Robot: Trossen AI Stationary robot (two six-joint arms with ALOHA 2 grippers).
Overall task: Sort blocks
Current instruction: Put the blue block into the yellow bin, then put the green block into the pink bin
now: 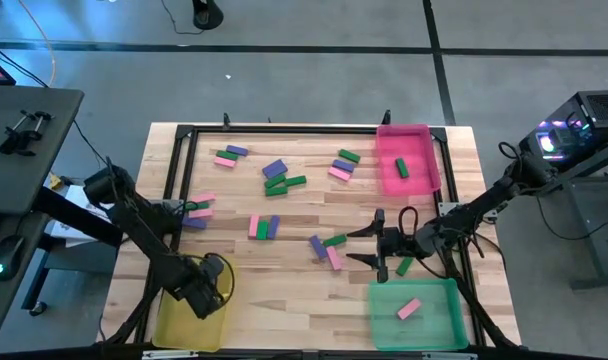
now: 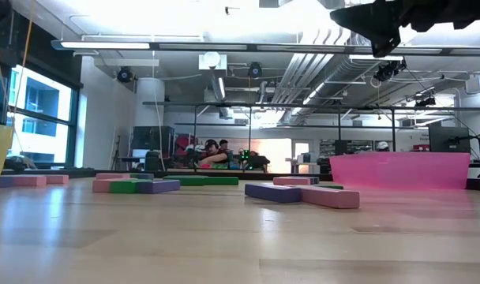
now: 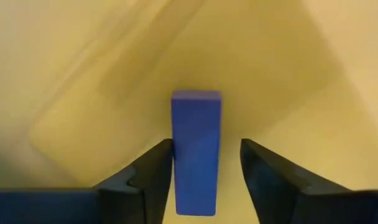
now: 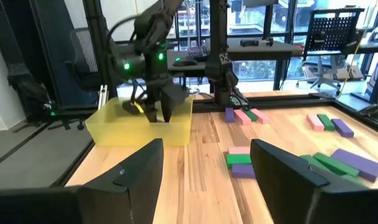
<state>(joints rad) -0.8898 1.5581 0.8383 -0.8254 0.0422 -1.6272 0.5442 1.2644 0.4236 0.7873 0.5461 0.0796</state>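
Purple block stood between the parted fingers of the left hand inside the yellow tray at the worktop's near left corner; the release looked best finished by lifting straight up, clear of the tray walls. The right hand hovered open and empty over loose blocks. Only the left wrist view showed the block; overhead, the arm hid it.

Left arm folded toward the near table edge, left gripper pointed down, fingers seen parted, right arm extended inward over the table, right gripper held wide open
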